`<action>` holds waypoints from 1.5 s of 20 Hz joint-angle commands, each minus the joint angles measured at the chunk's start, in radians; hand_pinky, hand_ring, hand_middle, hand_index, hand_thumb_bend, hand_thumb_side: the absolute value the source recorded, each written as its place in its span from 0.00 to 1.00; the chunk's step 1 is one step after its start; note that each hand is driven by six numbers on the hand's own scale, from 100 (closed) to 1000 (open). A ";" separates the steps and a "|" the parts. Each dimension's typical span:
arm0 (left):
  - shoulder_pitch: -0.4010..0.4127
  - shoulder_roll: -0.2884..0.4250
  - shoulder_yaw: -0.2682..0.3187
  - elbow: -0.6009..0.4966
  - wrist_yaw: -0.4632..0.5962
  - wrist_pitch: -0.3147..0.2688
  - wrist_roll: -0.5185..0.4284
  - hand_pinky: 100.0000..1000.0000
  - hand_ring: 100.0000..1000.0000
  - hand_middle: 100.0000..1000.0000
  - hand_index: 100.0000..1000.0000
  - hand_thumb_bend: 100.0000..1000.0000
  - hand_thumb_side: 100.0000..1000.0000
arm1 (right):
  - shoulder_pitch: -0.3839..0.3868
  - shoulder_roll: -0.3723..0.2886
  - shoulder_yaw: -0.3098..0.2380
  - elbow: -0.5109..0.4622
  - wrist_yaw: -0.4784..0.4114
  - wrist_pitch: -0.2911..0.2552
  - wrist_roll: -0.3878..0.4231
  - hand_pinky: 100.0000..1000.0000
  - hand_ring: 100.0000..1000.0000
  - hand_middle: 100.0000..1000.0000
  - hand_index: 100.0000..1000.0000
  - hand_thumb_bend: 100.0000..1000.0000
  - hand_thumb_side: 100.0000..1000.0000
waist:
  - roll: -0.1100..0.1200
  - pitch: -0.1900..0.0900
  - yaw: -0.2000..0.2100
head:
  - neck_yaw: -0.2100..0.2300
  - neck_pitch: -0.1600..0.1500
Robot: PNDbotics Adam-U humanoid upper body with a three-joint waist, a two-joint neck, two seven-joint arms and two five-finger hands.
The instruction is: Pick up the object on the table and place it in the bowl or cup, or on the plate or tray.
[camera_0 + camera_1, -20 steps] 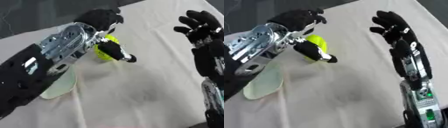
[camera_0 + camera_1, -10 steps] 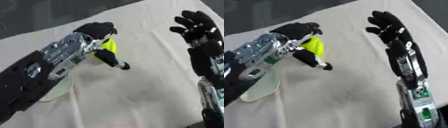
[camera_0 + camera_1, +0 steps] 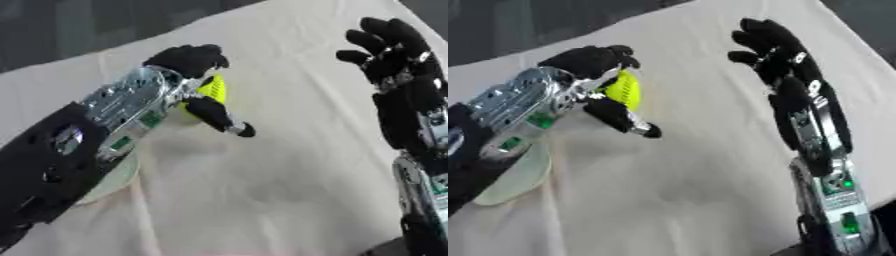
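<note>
A yellow-green ball [image 3: 626, 89] is by my left hand [image 3: 592, 65], whose fingers curl over its top while the thumb [image 3: 623, 118] sticks out below it. The ball rests on the cream tablecloth [image 3: 289, 175]. A pale green plate [image 3: 509, 175] lies at the left, mostly hidden under my left forearm [image 3: 96, 130]. My right hand [image 3: 776, 47] stands upright at the right with its fingers spread and holds nothing.
The cream cloth covers the table, with a dark floor strip [image 3: 79, 30] beyond its far edge at the upper left. My right forearm [image 3: 829, 180] rises from the lower right corner.
My left hand has come down toward the ball and drawn slightly back toward the left, closer to the plate. The right hand has hardly moved.
</note>
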 commanded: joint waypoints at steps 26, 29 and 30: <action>0.009 0.021 0.024 0.099 -0.046 0.165 -0.193 0.53 0.78 1.00 0.93 0.53 0.58 | -0.032 -0.008 0.001 -0.013 -0.017 -0.003 0.016 0.83 0.91 0.91 0.98 0.00 0.83 | -0.002 0.002 -0.002 | -0.010 0.029; 0.008 0.024 0.023 0.106 -0.050 0.170 -0.193 0.43 0.72 1.00 0.90 0.38 0.53 | -0.030 -0.008 0.000 -0.012 -0.018 -0.004 0.017 0.83 0.91 0.91 0.98 0.00 0.83 | -0.003 0.002 0.000 | -0.012 0.033; 0.008 0.025 0.023 0.108 -0.052 0.172 -0.193 0.39 0.69 1.00 0.89 0.33 0.52 | -0.029 -0.008 0.000 -0.012 -0.018 -0.004 0.017 0.83 0.91 0.91 0.98 0.00 0.83 | -0.003 0.001 0.001 | -0.012 0.034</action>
